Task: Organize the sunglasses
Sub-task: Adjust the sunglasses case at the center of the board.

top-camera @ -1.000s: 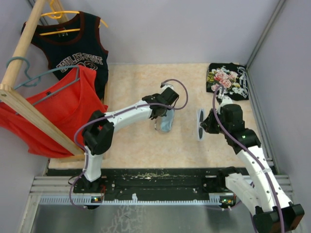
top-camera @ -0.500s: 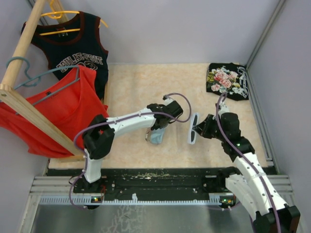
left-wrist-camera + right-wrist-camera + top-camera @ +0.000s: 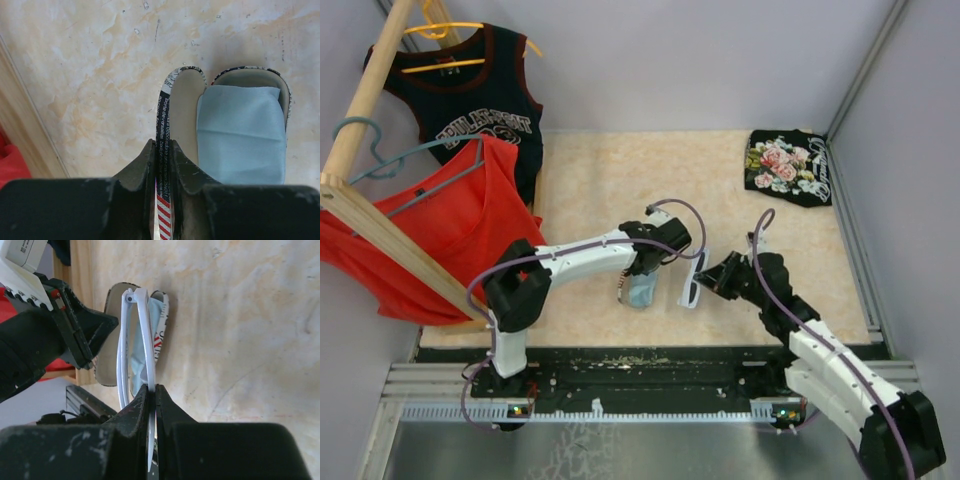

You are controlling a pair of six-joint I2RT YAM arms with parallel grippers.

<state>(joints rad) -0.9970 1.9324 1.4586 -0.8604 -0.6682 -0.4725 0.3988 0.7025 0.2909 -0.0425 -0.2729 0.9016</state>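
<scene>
left hand (image 3: 162,147) crowding open case (image 3: 186,115), far table (image 3: 610,180) free

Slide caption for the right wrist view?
Right gripper holds folded white sunglasses near the open flag-print case pinched by left gripper.

Saw the sunglasses (image 3: 141,335) only edge-on from the right wrist, lenses hidden. Found the near ends of the case (image 3: 186,115) and blue cloth (image 3: 240,135) masked by the left gripper (image 3: 161,148). From above, could barely separate them, probably part-covered by the left arm (image 3: 590,255).

One sunglasses (image 3: 692,282), one case (image 3: 182,105), one cloth (image 3: 240,132)
</scene>
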